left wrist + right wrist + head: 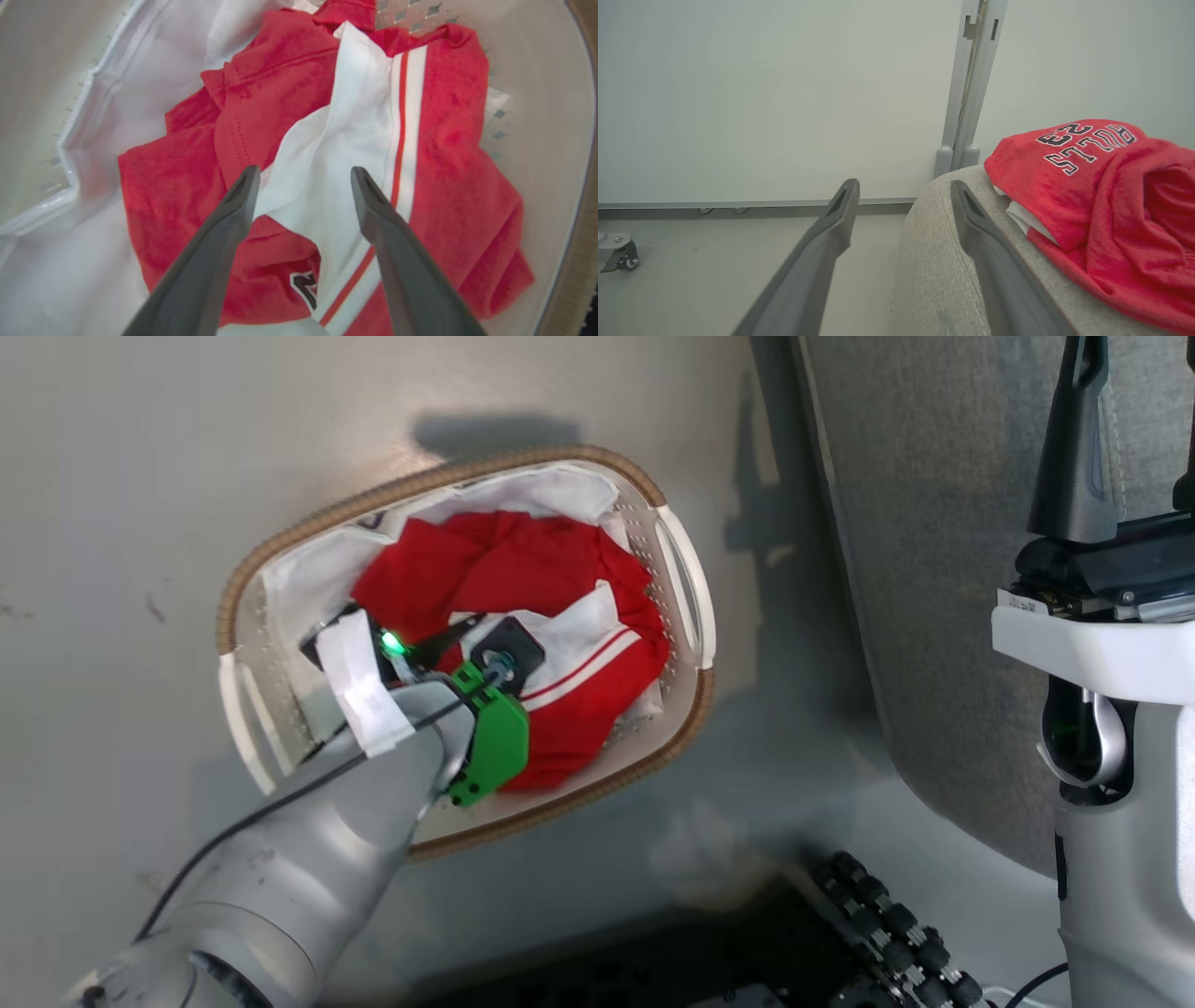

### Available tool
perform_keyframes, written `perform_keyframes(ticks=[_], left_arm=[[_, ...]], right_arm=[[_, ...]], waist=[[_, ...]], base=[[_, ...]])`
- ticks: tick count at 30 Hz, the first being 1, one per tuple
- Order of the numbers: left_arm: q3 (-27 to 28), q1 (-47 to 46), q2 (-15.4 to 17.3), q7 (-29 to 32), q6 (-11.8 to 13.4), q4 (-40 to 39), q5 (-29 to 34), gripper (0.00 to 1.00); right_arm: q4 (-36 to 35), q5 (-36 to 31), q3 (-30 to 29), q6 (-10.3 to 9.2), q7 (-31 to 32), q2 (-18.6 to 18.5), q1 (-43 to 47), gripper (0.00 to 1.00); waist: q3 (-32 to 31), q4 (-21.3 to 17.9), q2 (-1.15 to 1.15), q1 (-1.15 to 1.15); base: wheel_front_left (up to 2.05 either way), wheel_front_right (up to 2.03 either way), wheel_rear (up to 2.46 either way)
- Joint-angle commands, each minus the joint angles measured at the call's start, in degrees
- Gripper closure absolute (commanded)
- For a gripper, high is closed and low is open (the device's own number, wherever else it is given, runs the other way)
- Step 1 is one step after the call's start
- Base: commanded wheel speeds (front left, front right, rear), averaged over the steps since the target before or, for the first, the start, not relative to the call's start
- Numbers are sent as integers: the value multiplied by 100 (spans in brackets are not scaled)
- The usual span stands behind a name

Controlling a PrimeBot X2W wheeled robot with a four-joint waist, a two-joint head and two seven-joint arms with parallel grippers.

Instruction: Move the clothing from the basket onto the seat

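Red clothing (pixel 187 186) lies bunched in the basket (pixel 448 476), with the left claw (pixel 304 172) spread wide right over it. It should dip into a thick fold, then close. On the seat (pixel 934 261) lies one jersey (pixel 1087 186); the right claw (pixel 903 184) near it is spread, holding nothing.

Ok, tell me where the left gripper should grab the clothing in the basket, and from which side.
Likely best: the raised white fold with the red stripe, in the middle of the clothing. It stands up as a ridge, and the open left gripper sits astride it. Come from straight above: the basket walls close off the sides.
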Motion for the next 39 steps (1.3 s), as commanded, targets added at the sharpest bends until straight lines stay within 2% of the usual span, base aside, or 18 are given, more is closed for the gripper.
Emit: perform_keyframes(ticks=[1,12,14,15,17,23,30,39], left_arm=[[-21,-164,91,-64,1,83,3,0],[3,-528,119,-279,57,562,-99,1],[5,-549,88,-350,55,581,-127,53],[4,-544,73,-382,53,585,-143,65],[-14,-510,38,-465,48,583,-164,100],[0,-303,-28,-780,43,449,-292,100],[184,-2,-12,-984,117,-144,-453,100],[757,882,713,-982,405,-2252,-326,100]], right_arm=[[-40,66,41,-8,-1,-1,-108,0],[-49,117,163,-8,-1,-4,-178,0],[-45,110,152,-8,-1,-4,-167,0],[-36,100,144,-8,-1,-4,-156,0],[3,53,125,-8,-1,-5,-135,0],[164,-60,172,-8,-1,-6,-136,0],[468,-365,218,-8,-1,-8,52,0],[984,-669,227,-8,-1,-10,371,0]], waist=[[542,-411,10,-1],[758,-506,10,-1],[762,-484,10,-1],[756,-468,10,-1],[716,-418,10,-1],[432,-241,10,-1],[-280,83,10,-1],[-1549,501,10,-1]], base=[[0,0,0],[0,0,0],[0,0,0],[0,0,0],[0,0,0],[0,0,0],[0,0,0],[0,0,0]])
